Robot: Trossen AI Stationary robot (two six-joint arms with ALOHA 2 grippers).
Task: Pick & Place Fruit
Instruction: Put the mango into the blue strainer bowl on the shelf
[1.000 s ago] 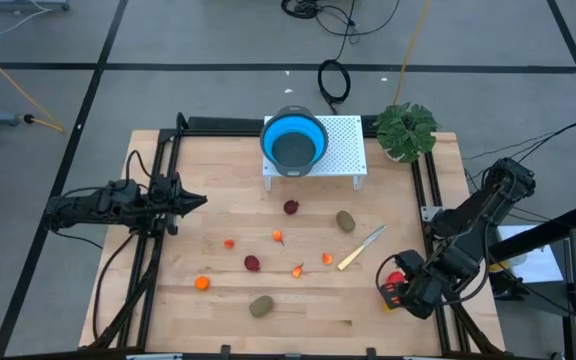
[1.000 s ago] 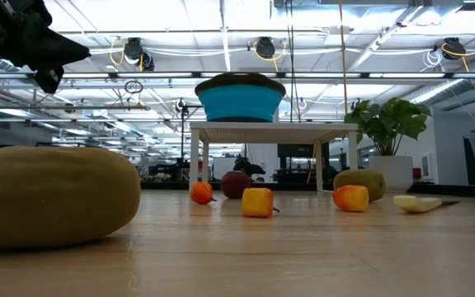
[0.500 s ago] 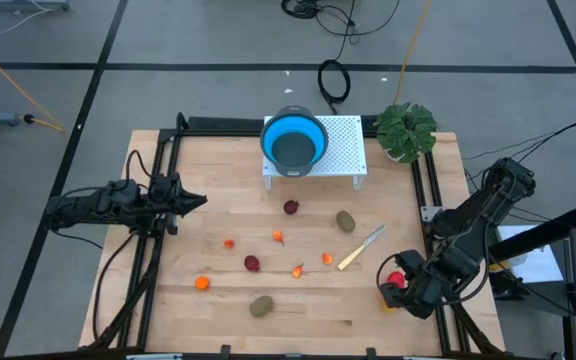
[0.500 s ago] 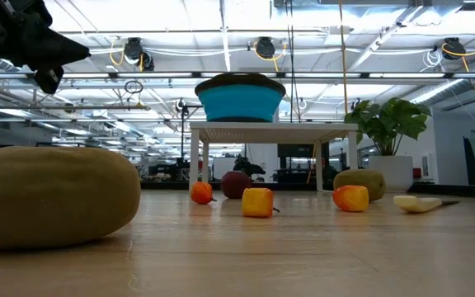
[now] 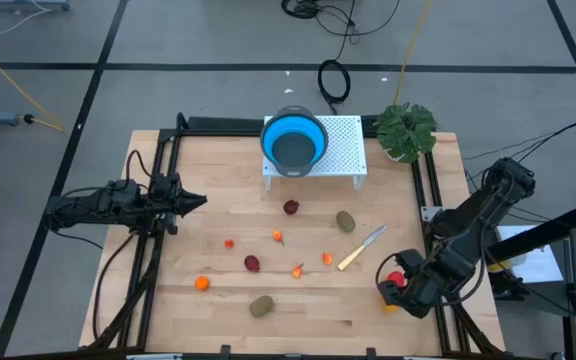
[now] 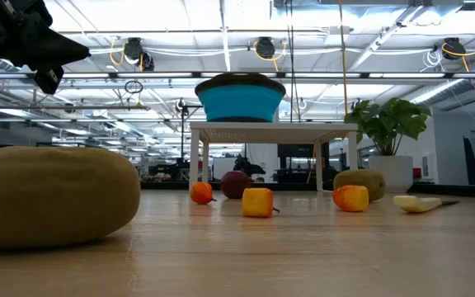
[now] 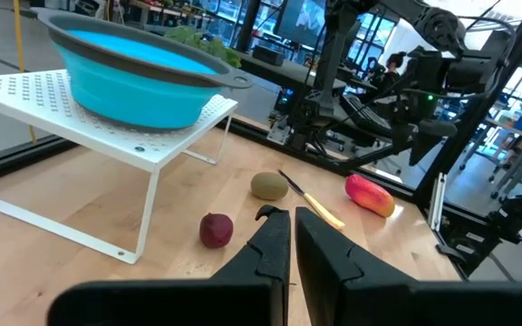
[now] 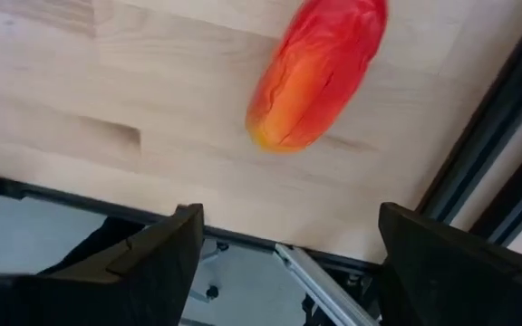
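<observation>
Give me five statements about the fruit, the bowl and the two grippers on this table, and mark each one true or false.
1. The collapsible blue bowl stands on the white perforated metal rack. True.
2. The long red-orange-yellow toy fruit is clamped in the right gripper. False: it lies on the wooden table beyond the open fingers, untouched.
3. The left gripper is shut and holds nothing. True.
4. The yellow-handled knife lies inside the bowl. False: it lies on the table, beside the brownish-green oval fruit.
5. A dark red ball fruit lies on the table in front of the rack. True.
</observation>
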